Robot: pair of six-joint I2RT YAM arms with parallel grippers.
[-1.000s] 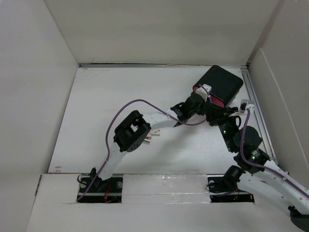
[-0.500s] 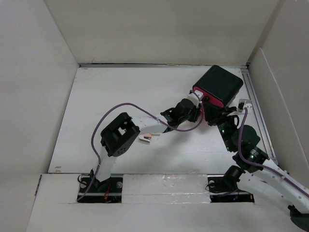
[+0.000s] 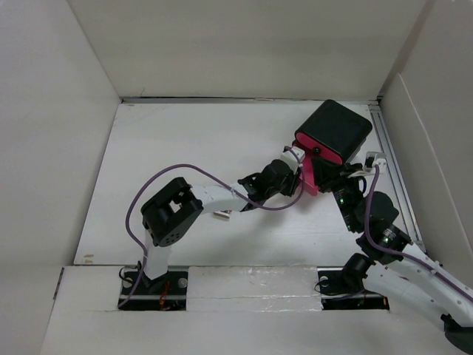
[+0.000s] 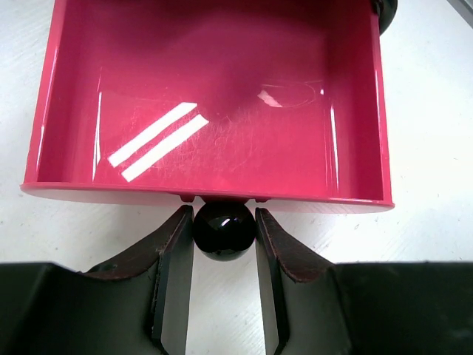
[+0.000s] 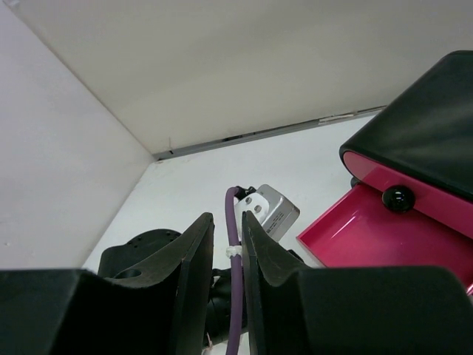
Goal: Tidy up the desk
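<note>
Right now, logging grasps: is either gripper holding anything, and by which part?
Left gripper clamps the pink drawer by its black knob; right gripper holds nothing.

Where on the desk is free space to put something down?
Free: the wide far-left part of the desk, between the left wall and the left arm, and the strip along the back wall left of the black box. Crowded: the right side, where the left hand holds the knob of the open drawer beside the right arm.
</note>
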